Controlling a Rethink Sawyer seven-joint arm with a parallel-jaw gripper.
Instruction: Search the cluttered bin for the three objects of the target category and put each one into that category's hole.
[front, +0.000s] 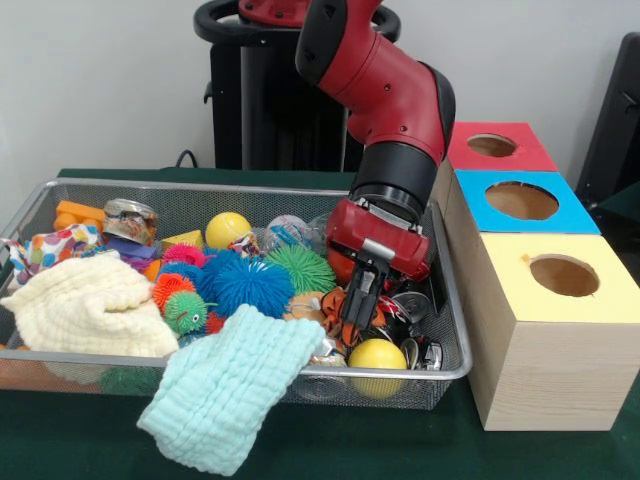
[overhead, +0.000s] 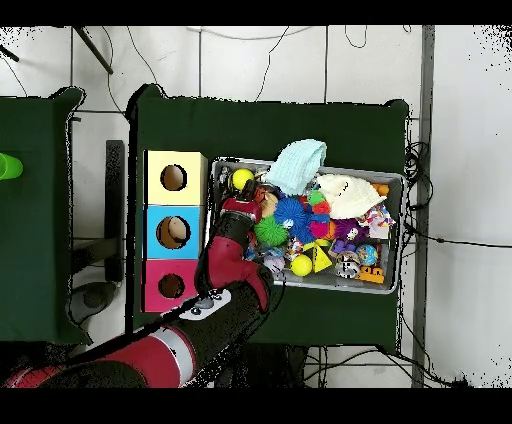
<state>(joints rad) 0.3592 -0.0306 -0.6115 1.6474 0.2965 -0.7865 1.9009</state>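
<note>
A wire mesh bin holds a jumble of toys, balls, cans and cloths. My gripper reaches down into the bin's right part in the front view, its tip among the clutter beside an orange and black striped soft toy. Crushed cans lie just right of it and a yellow ball just in front. Three boxes with round holes stand beside the bin: red, blue and yellow.
A blue spiky ball, a green one and a second yellow ball fill the bin's middle. A cream cloth covers the left end. A mint cloth hangs over the front rim.
</note>
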